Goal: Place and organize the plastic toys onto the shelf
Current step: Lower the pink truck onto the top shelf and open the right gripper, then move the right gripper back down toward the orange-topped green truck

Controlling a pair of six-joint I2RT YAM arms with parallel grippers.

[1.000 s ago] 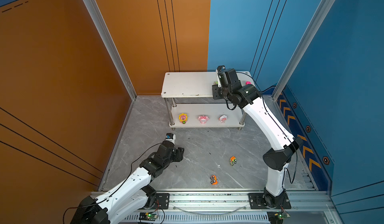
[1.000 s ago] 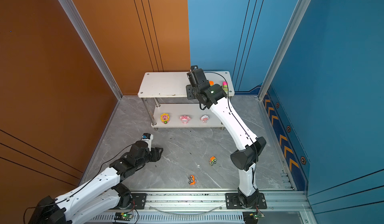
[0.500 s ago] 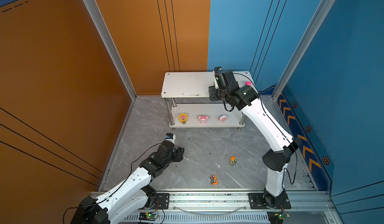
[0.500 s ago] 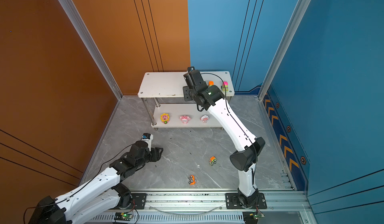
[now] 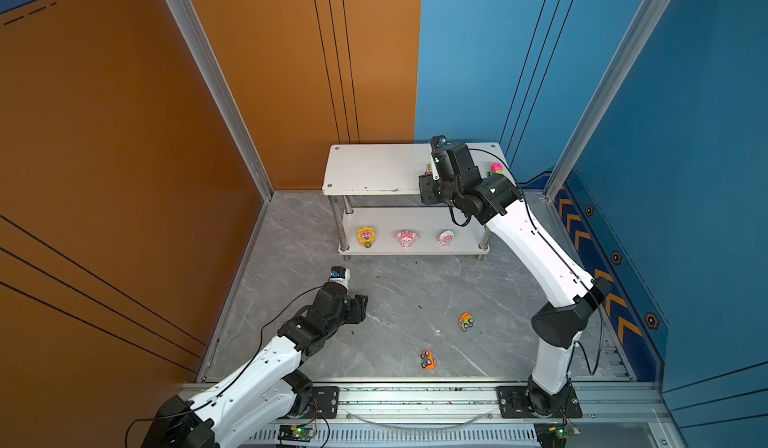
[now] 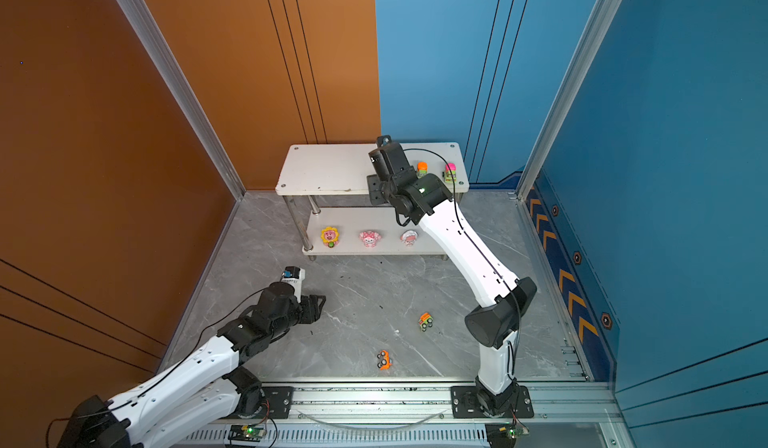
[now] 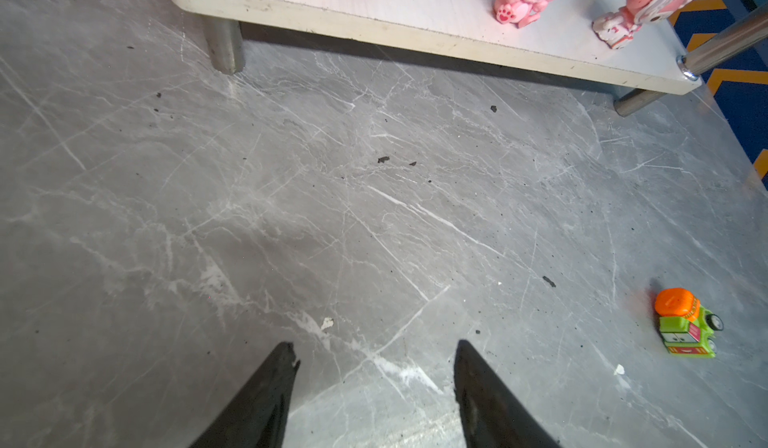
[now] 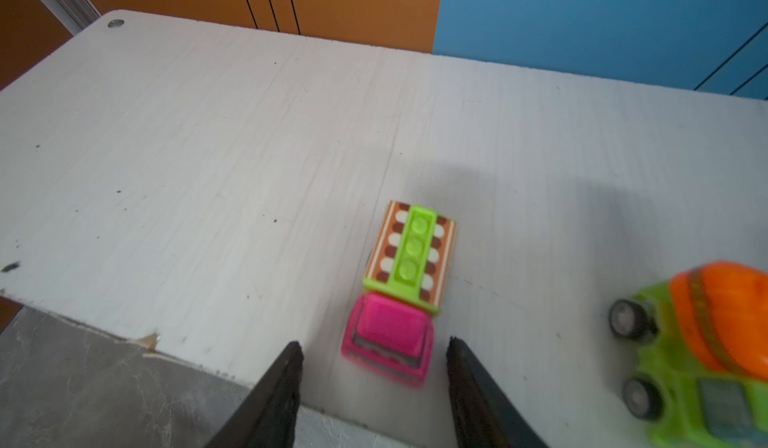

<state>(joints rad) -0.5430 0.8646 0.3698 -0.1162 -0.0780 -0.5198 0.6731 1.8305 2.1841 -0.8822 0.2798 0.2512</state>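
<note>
The shelf (image 5: 374,167) is standing at the far end of the grey marble counter (image 5: 399,300), against the orange and blue walls. It is carrying toys on both tiers.

The lower board (image 5: 415,219) is holding three figurines in a spaced row along its front edge. They are a sunflower-headed figurine (image 5: 366,236) on the left, a pink figurine (image 5: 406,238) in the middle and a pink-and-white figurine (image 5: 445,237) on the right.

The top board (image 8: 208,154) is carrying three vehicles toward its right half. A pink-cab truck (image 8: 399,296) with a green and orange-brown bed is sitting near the board's front edge, its bed pointing toward the back wall. A green mixer truck (image 8: 702,342) with an orange drum is standing beside it, apart from it. A pink-topped toy (image 6: 450,172) is sitting farther right, near the corner.

The right tool (image 8: 372,344) is hovering over the front edge of the top board. Its black fingers are spreading to either side of the pink cab with a gap on each side, so it is released and gripping nothing.

Two toys are lying on the counter in front of the shelf, well apart from it. These are a loose mixer truck (image 7: 685,325), tipped onto its side, and nearer the base rail an orange car (image 5: 427,359), seemingly tipped onto its side.

The left tool (image 7: 374,346) is hanging low over bare counter on the left, released, with nothing between its fingers.
</note>
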